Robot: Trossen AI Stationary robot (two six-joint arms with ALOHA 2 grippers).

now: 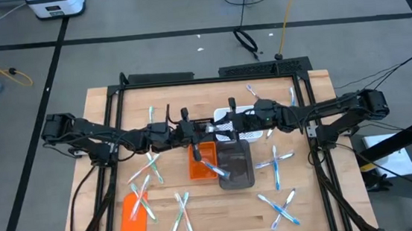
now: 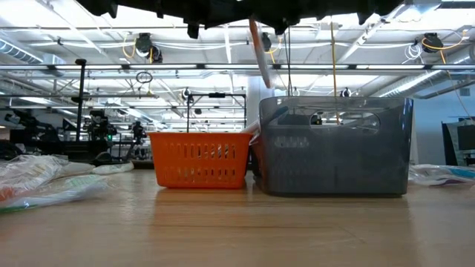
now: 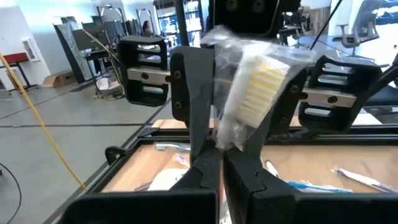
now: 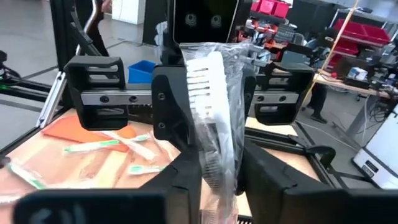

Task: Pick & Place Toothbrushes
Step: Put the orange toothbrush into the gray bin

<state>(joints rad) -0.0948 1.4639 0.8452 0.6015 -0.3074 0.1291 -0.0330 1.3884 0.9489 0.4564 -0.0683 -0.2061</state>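
Although the high view takes in the whole counter (image 1: 223,230), the 2 pincers meet over the bins at its middle, and their fingertips are too small there to read. The left pincer (image 1: 207,147) hangs over the orange bin (image 1: 198,166); the right pincer (image 1: 226,126) sits above the white basket (image 1: 246,132), just beyond the grey bin (image 1: 237,169). Loose toothbrushes (image 1: 280,208) lie scattered left, right and near, some crossed in pairs, beside a flat orange lid (image 1: 132,218).

In the low view the arms are cut off at the top edge; 1 wrapped brush (image 2: 260,55) hangs above the grey bin, tilted.

In the left wrist view the left pincer (image 3: 219,158) is pressed together on a wrapped toothbrush (image 3: 249,93), its pale yellowish bristles blurred behind crinkled clear film.

In the right wrist view the right pincer (image 4: 214,168) pinches the same wrapped toothbrush (image 4: 208,118), white head uppermost, handle hidden below between the fingers.
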